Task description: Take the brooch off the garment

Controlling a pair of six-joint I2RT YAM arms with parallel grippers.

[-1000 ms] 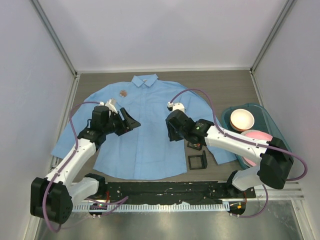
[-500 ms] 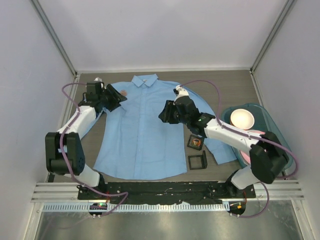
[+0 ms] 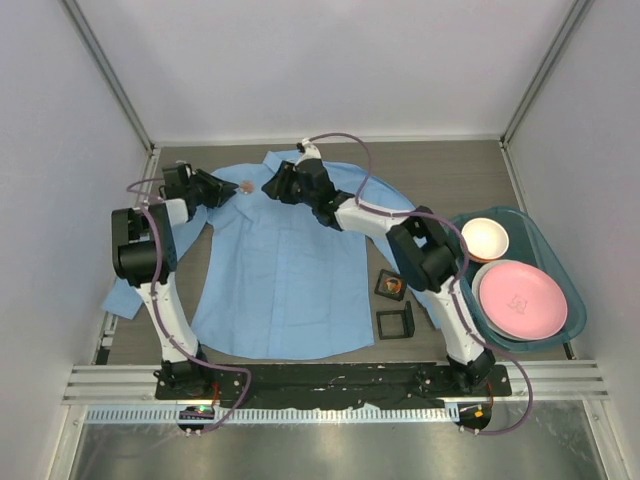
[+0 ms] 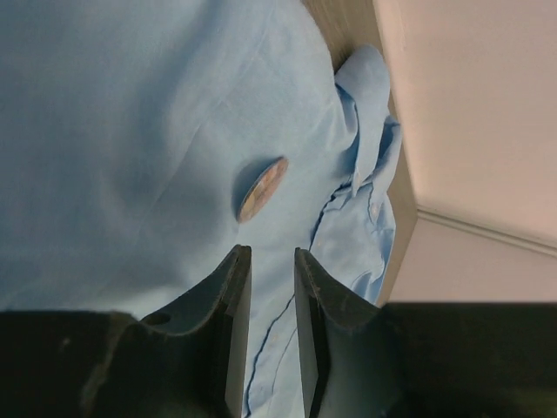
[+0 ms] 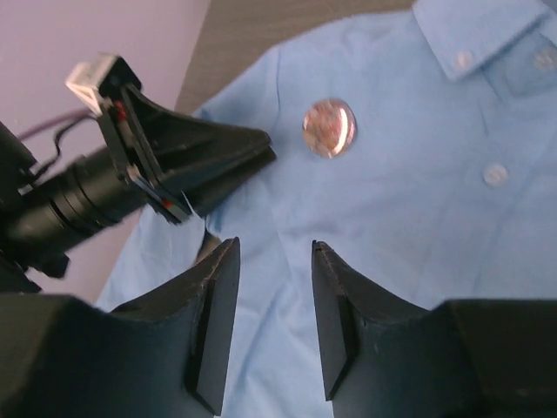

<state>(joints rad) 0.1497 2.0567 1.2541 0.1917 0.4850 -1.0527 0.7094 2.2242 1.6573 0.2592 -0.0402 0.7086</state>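
Note:
The garment [image 3: 290, 270], a light blue shirt, lies spread flat with its collar at the far side. The brooch [image 3: 246, 185], a small round coppery disc, is pinned on its chest left of the collar; it also shows as the brooch [image 4: 262, 189] and the brooch [image 5: 329, 128]. My left gripper [image 3: 233, 192] points at it from the left, open by a narrow gap, only cloth showing between the fingers [image 4: 235, 266]. My right gripper [image 3: 267, 187] hovers just right of the brooch, open and empty. In the right wrist view the left gripper [image 5: 218, 157] tapers toward the brooch.
A teal tray [image 3: 522, 216] at the right holds a cream bowl [image 3: 485, 238] and a pink plate [image 3: 520, 300]. Two small black boxes [image 3: 392, 286] [image 3: 395, 322] sit by the shirt's right hem. Walls enclose the far, left and right sides.
Both arms swung from mid-shirt toward the far side, to the brooch near the collar. The left jaws narrowed from wide open. The brooch stays pinned.

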